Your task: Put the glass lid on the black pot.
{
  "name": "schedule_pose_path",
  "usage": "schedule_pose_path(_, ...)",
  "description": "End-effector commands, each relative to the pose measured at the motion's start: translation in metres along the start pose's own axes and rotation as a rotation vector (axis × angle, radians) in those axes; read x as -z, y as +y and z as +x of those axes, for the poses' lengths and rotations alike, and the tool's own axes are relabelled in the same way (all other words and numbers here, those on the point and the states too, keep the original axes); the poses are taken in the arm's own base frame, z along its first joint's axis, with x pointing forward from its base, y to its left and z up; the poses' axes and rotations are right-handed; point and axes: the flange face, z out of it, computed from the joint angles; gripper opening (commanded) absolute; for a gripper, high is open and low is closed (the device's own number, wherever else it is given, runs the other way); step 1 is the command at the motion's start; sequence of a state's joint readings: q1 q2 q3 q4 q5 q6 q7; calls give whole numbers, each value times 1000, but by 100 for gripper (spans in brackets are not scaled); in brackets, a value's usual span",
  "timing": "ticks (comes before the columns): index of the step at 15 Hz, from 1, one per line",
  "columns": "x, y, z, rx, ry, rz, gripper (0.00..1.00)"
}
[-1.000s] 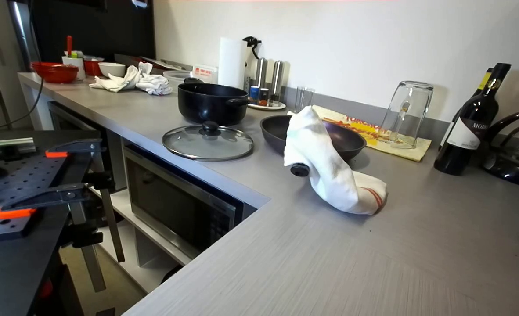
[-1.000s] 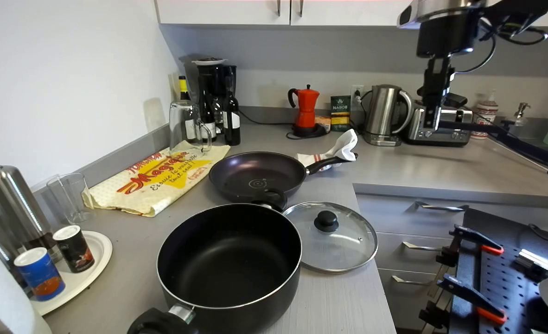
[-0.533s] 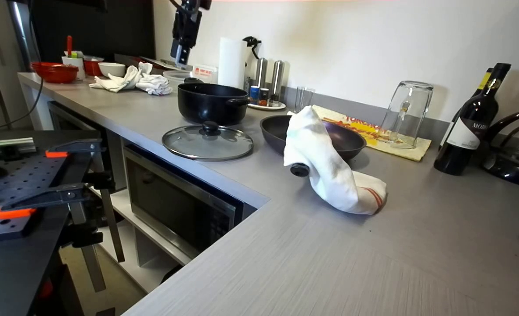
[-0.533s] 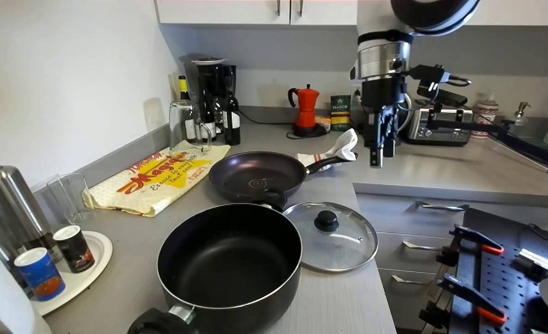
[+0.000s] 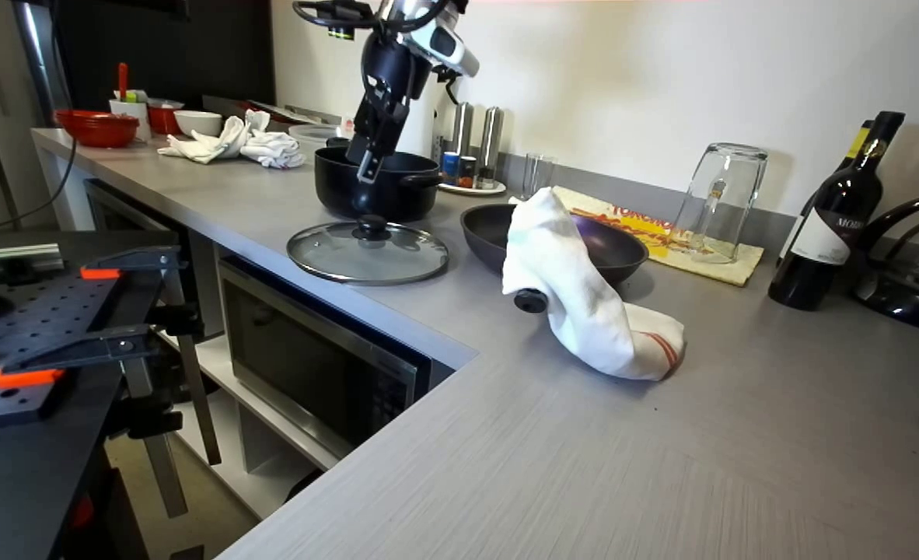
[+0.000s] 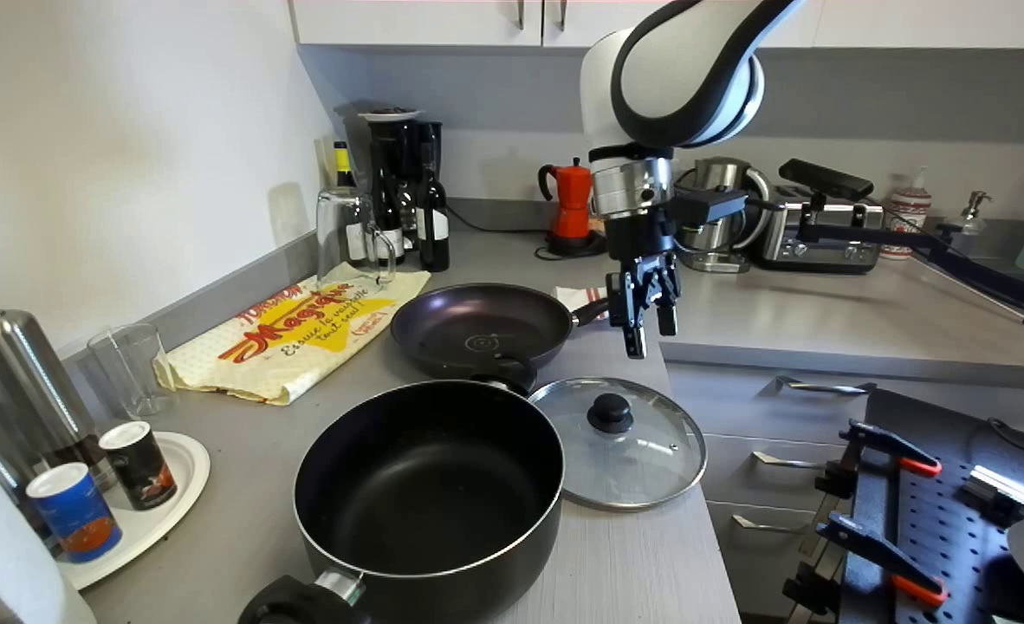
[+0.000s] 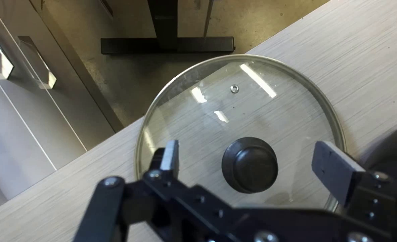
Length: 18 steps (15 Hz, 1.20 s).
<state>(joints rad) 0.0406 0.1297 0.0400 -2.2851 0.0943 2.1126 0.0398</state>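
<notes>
The glass lid [image 5: 335, 253] lies flat on the counter, knob up, with its metal rim at the counter's front edge; it also shows in an exterior view [image 6: 642, 464] and in the wrist view [image 7: 202, 134]. The black pot [image 6: 430, 468] stands uncovered and empty beside the lid; it also shows in an exterior view [image 5: 405, 194]. My gripper [image 6: 651, 340] is open and empty above the lid; it also shows in an exterior view [image 5: 363, 163]. In the wrist view the open fingers [image 7: 250, 163] stand either side of the black knob [image 7: 255, 168], apart from it.
A dark frying pan [image 6: 477, 329] sits behind the pot, a white cloth [image 5: 576, 295] over its handle. A yellow towel [image 6: 304, 329] bears an upturned glass jug [image 5: 720, 202]. A plate [image 6: 187, 459] with shakers is near the wall. A camera arm [image 6: 936, 251] stands at the right.
My arm has come into view, moved left in an exterior view and come down over the counter, so that the open gripper is now above the lid. The lid and pot have not moved.
</notes>
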Motion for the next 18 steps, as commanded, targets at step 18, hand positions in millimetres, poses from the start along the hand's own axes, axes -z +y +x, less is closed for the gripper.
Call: schedule_pose_path(18,-69,-34,47,24,35,14,100)
